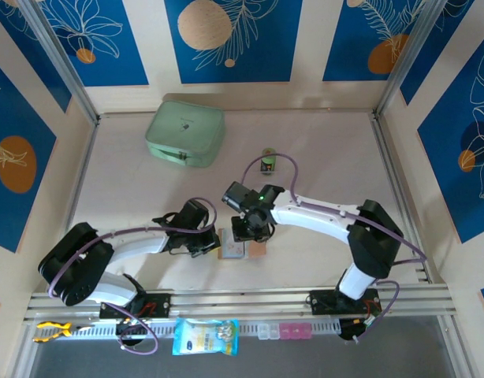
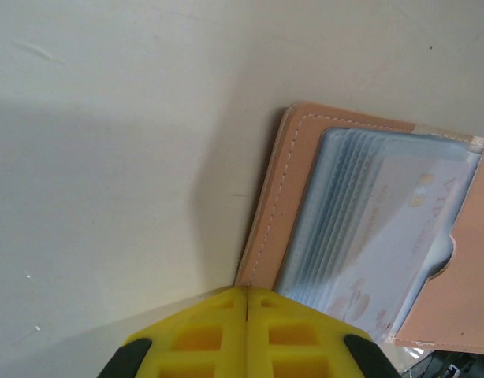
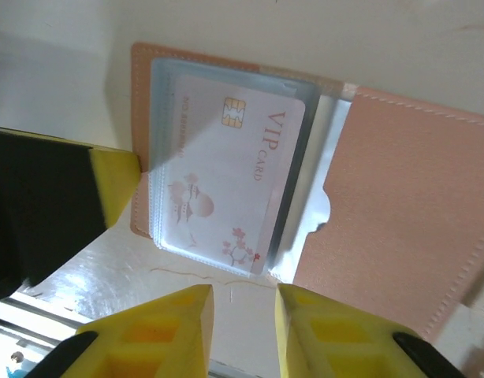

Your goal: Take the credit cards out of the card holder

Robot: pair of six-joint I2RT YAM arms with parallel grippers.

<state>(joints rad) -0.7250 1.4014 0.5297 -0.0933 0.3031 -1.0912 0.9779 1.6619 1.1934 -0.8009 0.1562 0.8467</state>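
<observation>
Left end effector [image 2: 247,295] shut tight, tips at the left edge of the card holder [image 3: 400,205], seemingly pinning it open on the counter [image 1: 321,157] between the arms. Right end effector [image 3: 243,295] part open and empty, poised just short of a pale credit card [image 3: 226,173] in its clear sleeve. Extraction step, apparently none out yet. Next: pinch the card's edge, slide it free.

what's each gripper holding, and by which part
Nothing is gripped. The left gripper is shut, tip at the edge of the pinkish-brown leather card holder; the right gripper is open and empty.
</observation>
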